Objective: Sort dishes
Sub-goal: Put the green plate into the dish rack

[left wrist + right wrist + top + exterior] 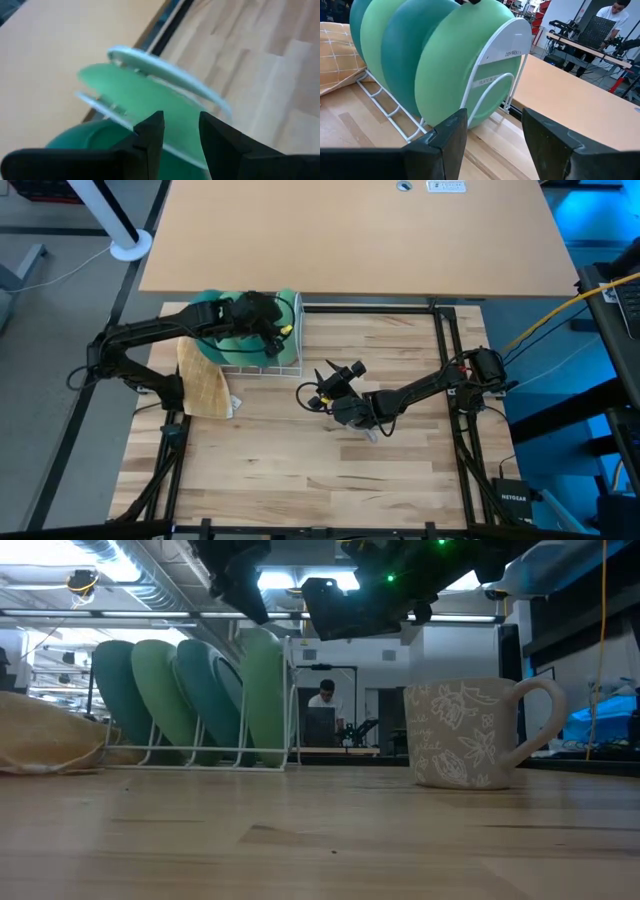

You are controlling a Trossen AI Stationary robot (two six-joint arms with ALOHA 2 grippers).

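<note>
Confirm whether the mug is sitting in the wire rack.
No: the mug stands on the wooden table, apart from the rack.

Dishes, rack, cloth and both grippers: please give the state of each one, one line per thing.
plates: standing on edge in the rack, side by side.
white wire rack: upright on the table, holding plates.
mug: upright on the table, apart from the rack.
cloth: crumpled beside the rack.
left gripper: open, above the plates.
right gripper: open, empty, facing the rack.
</note>
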